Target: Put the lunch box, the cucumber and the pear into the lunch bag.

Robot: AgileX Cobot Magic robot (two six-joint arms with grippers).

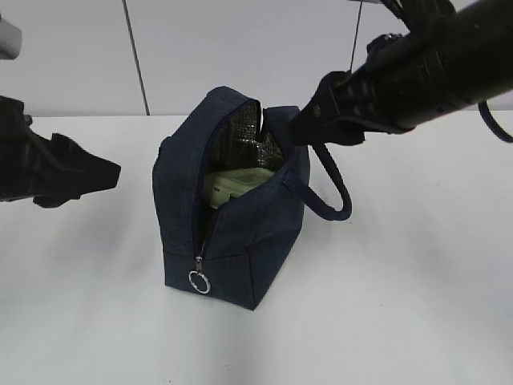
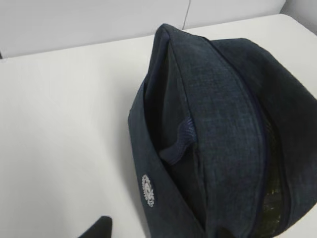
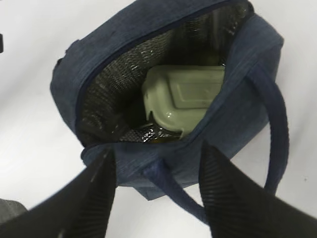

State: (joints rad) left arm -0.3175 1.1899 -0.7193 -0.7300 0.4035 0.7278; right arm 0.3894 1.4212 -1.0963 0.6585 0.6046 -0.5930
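The navy lunch bag (image 1: 232, 241) stands upright in the middle of the table, its zipper open and its silver lining (image 3: 114, 84) showing. The lunch box (image 3: 183, 96), with its pale green lid, lies inside; it also shows in the exterior view (image 1: 228, 186). My right gripper (image 3: 158, 148) is open and empty, hovering just above the bag's rim by the handle (image 3: 275, 124); in the exterior view it (image 1: 292, 128) is at the bag's top right. My left gripper (image 1: 112, 170) hangs left of the bag, apart from it; one fingertip (image 2: 100, 225) shows. The cucumber and pear are not visible.
The white table (image 1: 401, 305) surrounds the bag. The silver ring pull (image 1: 199, 281) hangs low on the bag's front. The loop handle (image 1: 337, 192) sticks out to the right. A grey wall stands behind.
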